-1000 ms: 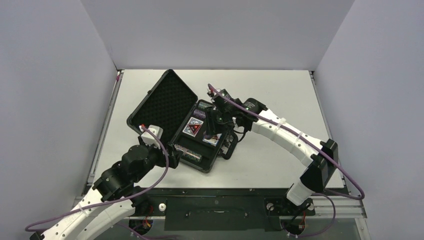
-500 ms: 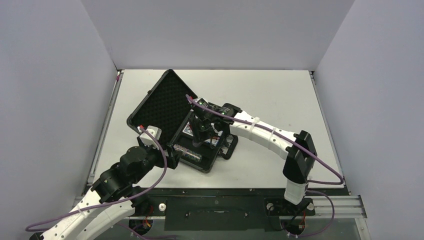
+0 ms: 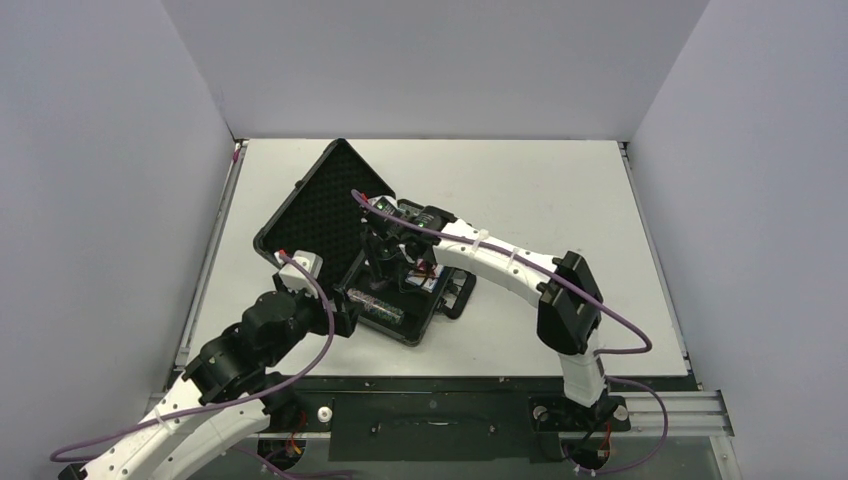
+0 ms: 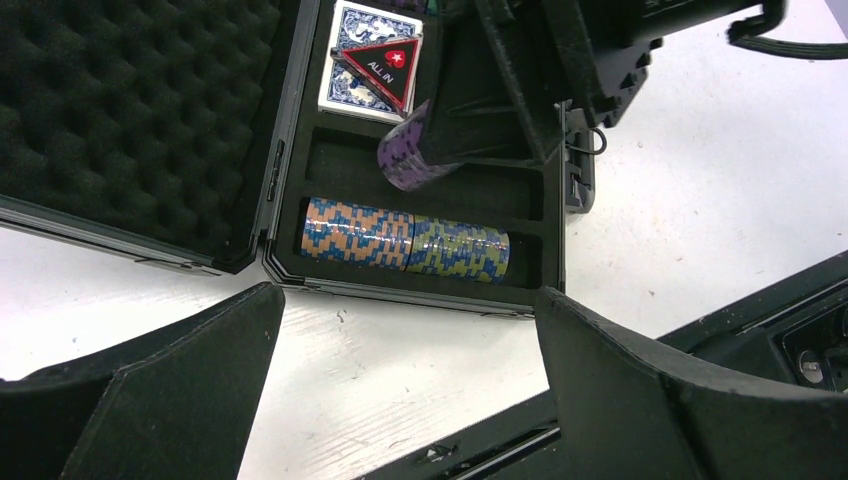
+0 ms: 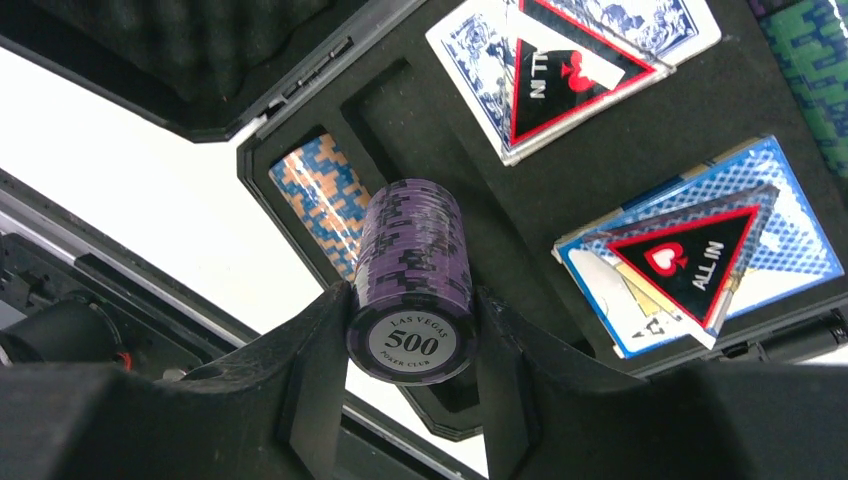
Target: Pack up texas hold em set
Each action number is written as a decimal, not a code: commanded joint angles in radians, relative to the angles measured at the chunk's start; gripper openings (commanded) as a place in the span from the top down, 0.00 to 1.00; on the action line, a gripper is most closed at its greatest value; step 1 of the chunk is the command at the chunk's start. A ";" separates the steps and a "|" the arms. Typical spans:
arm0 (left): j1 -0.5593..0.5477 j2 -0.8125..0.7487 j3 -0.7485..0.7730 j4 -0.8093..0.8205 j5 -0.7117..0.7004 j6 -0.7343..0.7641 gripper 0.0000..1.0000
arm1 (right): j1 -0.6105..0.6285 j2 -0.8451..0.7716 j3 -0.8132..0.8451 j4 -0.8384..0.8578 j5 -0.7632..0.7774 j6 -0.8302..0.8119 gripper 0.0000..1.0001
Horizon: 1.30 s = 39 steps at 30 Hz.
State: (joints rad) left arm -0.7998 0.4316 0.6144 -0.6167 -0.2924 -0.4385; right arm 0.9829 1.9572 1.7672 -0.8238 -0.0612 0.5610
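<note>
Purple chip roll (image 5: 412, 285) within right claw (image 5: 410, 315), above briefcase (image 5: 700, 110)

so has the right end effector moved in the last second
Yes. In the top view the right end effector has swung left across the briefcase, toward its raised lid, gripping the purple chip roll.

White matte worktop (image 3: 560, 190), evenly lit. Plain pale grey panels box it in: back wall (image 3: 430, 60), left wall (image 3: 100, 200), right wall (image 3: 750, 200). Dark metal rail (image 3: 430, 408) along near edge.

White table (image 3: 560, 200) (grey walls (image 3: 430, 60) around)
</note>
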 commanded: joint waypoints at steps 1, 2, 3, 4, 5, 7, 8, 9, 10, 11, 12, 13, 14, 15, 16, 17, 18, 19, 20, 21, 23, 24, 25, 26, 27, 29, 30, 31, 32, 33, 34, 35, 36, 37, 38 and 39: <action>-0.008 0.015 0.057 0.004 -0.017 -0.011 0.04 | 0.006 0.012 0.101 0.069 -0.005 0.005 1.00; -0.007 0.020 0.057 0.003 -0.016 -0.011 0.04 | 0.006 0.025 0.117 0.067 -0.005 0.006 1.00; -0.008 0.022 0.059 0.000 -0.016 -0.011 0.04 | 0.006 0.031 0.124 0.066 -0.005 0.008 1.00; -0.008 0.027 0.060 -0.002 -0.017 -0.011 0.04 | 0.005 0.044 0.140 0.064 -0.005 0.009 1.00; -0.008 0.029 0.062 -0.005 -0.018 -0.011 0.04 | 0.005 0.051 0.147 0.063 -0.005 0.012 1.00; -0.008 0.035 0.063 -0.005 -0.021 -0.010 0.04 | 0.006 0.070 0.165 0.065 -0.005 0.021 1.00; -0.007 0.037 0.064 -0.005 -0.026 -0.010 0.04 | 0.006 0.079 0.172 0.067 -0.005 0.026 1.00; -0.006 0.038 0.066 -0.007 -0.028 -0.009 0.04 | 0.006 0.084 0.173 0.072 -0.006 0.030 1.00; -0.007 0.039 0.066 -0.009 -0.031 -0.009 0.04 | 0.006 0.091 0.176 0.075 -0.005 0.038 1.00; -0.007 0.038 0.068 -0.011 -0.031 -0.009 0.04 | 0.005 0.098 0.177 0.081 -0.006 0.041 1.00; -0.008 0.038 0.068 -0.013 -0.031 -0.009 0.04 | 0.005 0.100 0.180 0.083 -0.006 0.048 1.00; -0.008 0.036 0.068 -0.013 -0.031 -0.009 0.04 | 0.005 0.107 0.181 0.087 -0.007 0.052 1.00; -0.009 0.034 0.067 -0.014 -0.031 -0.009 0.04 | 0.005 0.110 0.184 0.088 -0.008 0.058 1.00; -0.009 0.034 0.067 -0.014 -0.031 -0.009 0.04 | 0.005 0.117 0.186 0.091 -0.010 0.063 1.00; -0.007 0.033 0.069 -0.015 -0.031 -0.009 0.04 | 0.005 0.120 0.187 0.094 -0.011 0.071 1.00; -0.007 0.034 0.069 -0.015 -0.032 -0.009 0.04 | 0.005 0.125 0.187 0.099 -0.012 0.076 1.00; -0.008 0.033 0.068 -0.015 -0.032 -0.009 0.04 | 0.005 0.128 0.186 0.102 -0.011 0.083 1.00; -0.009 0.034 0.069 -0.016 -0.032 -0.009 0.04 | 0.005 0.131 0.185 0.107 -0.011 0.085 1.00; -0.009 0.035 0.070 -0.017 -0.032 -0.010 0.04 | 0.005 0.133 0.184 0.109 -0.010 0.091 1.00; -0.008 0.037 0.069 -0.017 -0.030 -0.011 0.04 | 0.004 0.138 0.185 0.112 -0.010 0.099 1.00; -0.008 0.037 0.071 -0.018 -0.027 -0.011 0.04 | 0.005 0.148 0.188 0.117 -0.012 0.109 1.00; -0.009 0.037 0.071 -0.018 -0.027 -0.011 0.04 | 0.005 0.152 0.190 0.118 -0.013 0.112 1.00; -0.009 0.038 0.071 -0.018 -0.027 -0.011 0.04 | 0.005 0.158 0.192 0.120 -0.013 0.119 1.00; -0.009 0.038 0.071 -0.020 -0.027 -0.011 0.04 | 0.004 0.163 0.194 0.124 -0.013 0.122 1.00; -0.009 0.040 0.070 -0.021 -0.027 -0.011 0.04 | 0.004 0.165 0.196 0.126 -0.013 0.127 1.00; -0.009 0.040 0.071 -0.021 -0.026 -0.011 0.04 | 0.003 0.173 0.196 0.134 -0.011 0.134 1.00; -0.008 0.039 0.071 -0.021 -0.025 -0.011 0.04 | 0.003 0.176 0.194 0.137 -0.004 0.137 1.00; -0.008 0.039 0.071 -0.021 -0.025 -0.012 0.04 | 0.003 0.177 0.192 0.139 0.000 0.142 1.00; -0.008 0.040 0.071 -0.023 -0.025 -0.012 0.04 | 0.002 0.180 0.187 0.143 0.007 0.145 1.00; -0.007 0.040 0.071 -0.023 -0.025 -0.012 0.04 | 0.002 0.181 0.183 0.147 0.009 0.149 1.00; -0.008 0.041 0.071 -0.023 -0.025 -0.012 0.04 | 0.002 0.179 0.175 0.151 0.012 0.150 1.00; -0.008 0.042 0.071 -0.023 -0.025 -0.012 0.04 | 0.002 0.178 0.171 0.151 0.016 0.152 1.00; -0.008 0.042 0.071 -0.024 -0.026 -0.012 0.04 | 0.002 0.172 0.162 0.151 0.021 0.154 1.00; -0.008 0.042 0.071 -0.023 -0.027 -0.012 0.04 | 0.002 0.169 0.156 0.152 0.028 0.154 1.00; -0.009 0.043 0.071 -0.023 -0.028 -0.012 0.04 | 0.001 0.160 0.141 0.153 0.031 0.154 1.00; -0.009 0.044 0.071 -0.023 -0.028 -0.011 0.04 | 0.002 0.155 0.133 0.153 0.035 0.154 1.00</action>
State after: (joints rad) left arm -0.8036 0.4690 0.6399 -0.6483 -0.3107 -0.4416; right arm 0.9817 2.1399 1.9114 -0.7506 -0.0578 0.6941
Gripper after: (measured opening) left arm 0.964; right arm 0.401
